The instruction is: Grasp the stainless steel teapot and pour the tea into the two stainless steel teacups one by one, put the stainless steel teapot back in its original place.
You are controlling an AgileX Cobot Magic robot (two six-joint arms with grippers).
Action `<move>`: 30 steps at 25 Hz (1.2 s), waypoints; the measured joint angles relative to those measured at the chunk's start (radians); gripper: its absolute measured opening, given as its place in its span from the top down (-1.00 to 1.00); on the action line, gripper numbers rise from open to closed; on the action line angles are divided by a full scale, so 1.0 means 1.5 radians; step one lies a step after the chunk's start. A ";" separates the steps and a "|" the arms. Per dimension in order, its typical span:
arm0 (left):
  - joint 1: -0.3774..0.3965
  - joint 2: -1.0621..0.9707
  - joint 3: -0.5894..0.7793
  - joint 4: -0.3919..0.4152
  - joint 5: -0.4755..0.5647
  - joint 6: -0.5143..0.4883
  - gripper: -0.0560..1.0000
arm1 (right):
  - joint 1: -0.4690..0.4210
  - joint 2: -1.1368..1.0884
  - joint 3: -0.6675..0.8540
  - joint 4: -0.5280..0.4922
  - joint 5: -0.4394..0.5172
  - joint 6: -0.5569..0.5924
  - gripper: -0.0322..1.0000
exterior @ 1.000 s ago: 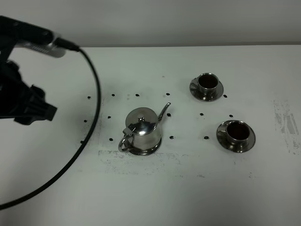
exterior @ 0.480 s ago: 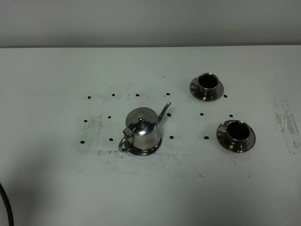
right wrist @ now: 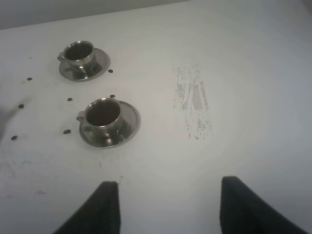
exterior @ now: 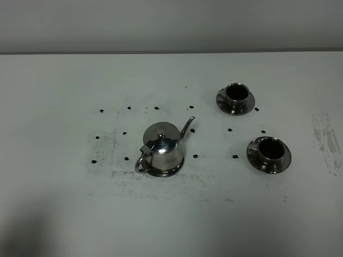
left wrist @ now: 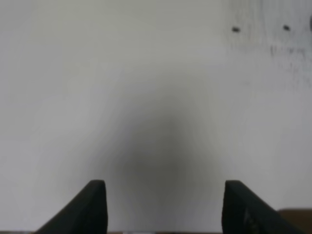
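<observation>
The stainless steel teapot (exterior: 162,145) stands upright on its round saucer (exterior: 164,171) at the table's middle, spout toward the back right. The two steel teacups sit on their saucers to its right: one farther back (exterior: 236,95), one nearer (exterior: 269,150); both also show in the right wrist view, the farther cup (right wrist: 79,51) and the nearer cup (right wrist: 103,114). My left gripper (left wrist: 165,204) is open over bare table, away from the teapot. My right gripper (right wrist: 168,207) is open, nearer than the cups. Neither arm shows in the exterior high view.
Small black dots (exterior: 128,108) mark the white table around the teapot and cups. Scuffed grey patches (exterior: 161,184) lie in front of the teapot and at the right edge (exterior: 327,139). A pale wall (exterior: 171,24) runs behind the table.
The left arm and its black cable, over the table's left side a second ago, have withdrawn out of the exterior high view. The teapot and cups have not moved.
</observation>
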 joint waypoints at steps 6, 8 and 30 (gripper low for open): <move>-0.008 -0.100 0.000 0.005 0.001 -0.007 -0.07 | 0.000 0.000 0.000 0.000 0.000 0.000 0.08; -0.009 -0.105 0.000 0.005 0.001 -0.007 -0.07 | 0.000 0.000 0.000 0.000 0.000 0.000 0.08; -0.009 -0.105 0.000 0.006 0.001 -0.006 -0.07 | 0.007 0.000 0.000 0.001 0.000 0.000 0.08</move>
